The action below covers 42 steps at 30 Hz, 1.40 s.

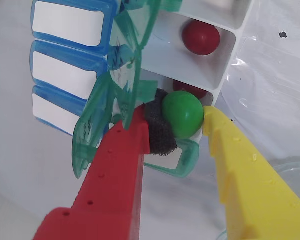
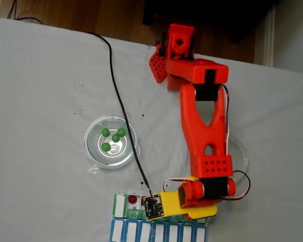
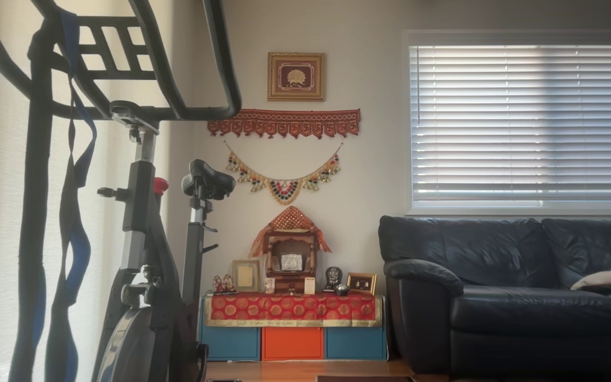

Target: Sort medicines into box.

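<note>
In the wrist view my gripper is shut on a glossy green ball, held between the black foam pad on the red finger and the yellow finger. The ball hangs just over an open white compartment of the box, whose translucent green lids stand up at the left. One dark red ball lies in the neighbouring compartment. Another red ball shows partly behind the green one. In the fixed view the gripper is over the box at the table's bottom edge.
A clear round dish on the white table holds several green balls. A second clear dish sits partly under the arm. The blue-lidded row lies right beside the box. A black cable crosses the table.
</note>
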### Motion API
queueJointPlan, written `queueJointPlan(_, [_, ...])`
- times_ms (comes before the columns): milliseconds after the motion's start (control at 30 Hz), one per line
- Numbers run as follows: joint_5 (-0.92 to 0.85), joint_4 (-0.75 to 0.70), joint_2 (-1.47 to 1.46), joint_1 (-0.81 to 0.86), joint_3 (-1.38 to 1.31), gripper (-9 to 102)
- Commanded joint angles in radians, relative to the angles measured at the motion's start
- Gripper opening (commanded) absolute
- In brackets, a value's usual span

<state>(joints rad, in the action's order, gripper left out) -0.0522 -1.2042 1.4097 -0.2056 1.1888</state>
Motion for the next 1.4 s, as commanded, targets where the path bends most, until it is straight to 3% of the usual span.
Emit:
queueJointPlan(0, [0.012, 0.014, 0.041, -0.015, -0.098, 1])
queueJointPlan(267, [0.020, 0.005, -0.009, -0.015, -0.149, 4])
queueJointPlan(333, [0.011, -0.003, -0.012, -0.014, -0.153, 17])
queueJointPlan(433, [0.014, -0.012, 0.003, -0.005, -0.158, 16])
queueJointPlan(600, [0.002, -0.018, 0.057, -0.006, -0.100, 24])
queueJointPlan(967, [-0.015, -0.060, 0.103, -0.009, -0.063, 25])
queueJointPlan(1133, [-0.017, -0.094, 0.117, 0.006, -0.081, 20])
queueJointPlan(1367, [-0.048, -0.258, 0.166, 0.069, -0.178, 2])
